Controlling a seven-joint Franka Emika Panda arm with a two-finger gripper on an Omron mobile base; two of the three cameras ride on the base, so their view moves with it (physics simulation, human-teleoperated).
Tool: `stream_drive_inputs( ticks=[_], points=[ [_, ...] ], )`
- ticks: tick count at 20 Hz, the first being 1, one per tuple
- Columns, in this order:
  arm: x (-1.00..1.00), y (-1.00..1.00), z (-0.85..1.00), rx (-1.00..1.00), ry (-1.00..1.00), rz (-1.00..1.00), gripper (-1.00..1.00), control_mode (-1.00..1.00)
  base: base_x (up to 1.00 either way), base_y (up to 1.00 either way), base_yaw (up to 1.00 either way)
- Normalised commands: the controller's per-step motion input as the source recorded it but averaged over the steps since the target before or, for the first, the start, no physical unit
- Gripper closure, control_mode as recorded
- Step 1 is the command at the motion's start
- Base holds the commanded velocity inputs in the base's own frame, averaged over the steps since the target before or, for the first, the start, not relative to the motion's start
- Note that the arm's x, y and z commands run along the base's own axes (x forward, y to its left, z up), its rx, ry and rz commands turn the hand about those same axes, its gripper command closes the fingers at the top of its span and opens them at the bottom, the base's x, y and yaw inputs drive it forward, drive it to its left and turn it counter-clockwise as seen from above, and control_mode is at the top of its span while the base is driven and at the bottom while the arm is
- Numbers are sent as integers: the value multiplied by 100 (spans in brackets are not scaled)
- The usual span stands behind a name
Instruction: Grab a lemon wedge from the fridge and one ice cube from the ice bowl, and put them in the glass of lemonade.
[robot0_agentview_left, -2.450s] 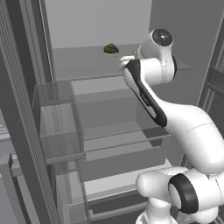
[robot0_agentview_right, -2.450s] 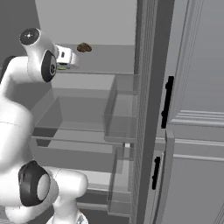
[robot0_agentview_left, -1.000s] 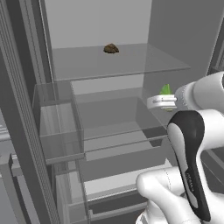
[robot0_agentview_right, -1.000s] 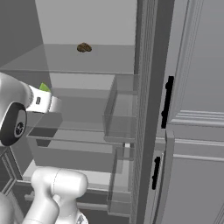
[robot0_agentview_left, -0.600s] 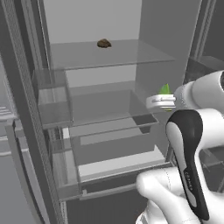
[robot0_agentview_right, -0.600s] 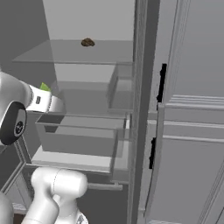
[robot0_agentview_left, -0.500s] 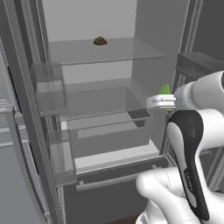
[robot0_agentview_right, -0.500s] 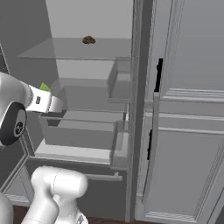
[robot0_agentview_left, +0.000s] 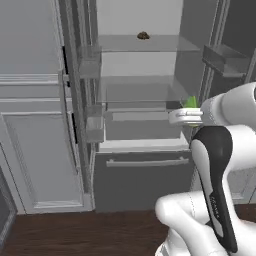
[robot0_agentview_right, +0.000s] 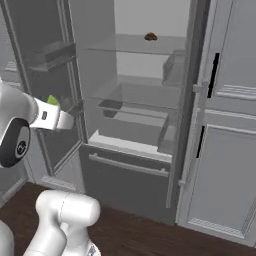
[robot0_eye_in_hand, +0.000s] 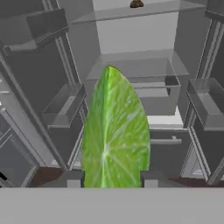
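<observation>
My gripper (robot0_eye_in_hand: 109, 178) is shut on the lemon wedge (robot0_eye_in_hand: 116, 131), a yellow-green slice that stands upright between the two dark fingertips (robot0_eye_in_hand: 73, 178). From the left base view the lemon wedge (robot0_agentview_left: 190, 102) peeks green above the hand, and in the right base view the lemon wedge (robot0_agentview_right: 52, 100) sits at the hand's far end. The fridge (robot0_agentview_right: 145, 100) stands open ahead of me, some way off, with pale shelves and its bottom drawer (robot0_agentview_left: 145, 180) closed. The ice bowl and the glass of lemonade are out of view.
A small brown item (robot0_agentview_left: 143, 35) lies on the fridge's top shelf. Grey panelled cabinets (robot0_agentview_right: 225, 150) with black handles flank the fridge on the right; a grey panelled cabinet (robot0_agentview_left: 35, 140) also flanks it on the left. Dark wood floor (robot0_agentview_right: 150, 235) runs in front.
The whole scene has shrunk and shifted: the base has backed away from the fridge. The hand keeps the lemon wedge and holds its pose relative to the base.
</observation>
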Motion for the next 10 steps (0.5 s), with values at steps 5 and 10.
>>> stream_drive_inputs(
  ticks=[5,10],
  points=[
    [0,0,0,0,0,0,100,100,-31,17,97],
    [0,0,0,0,0,0,100,100,-25,21,96]
  ],
)
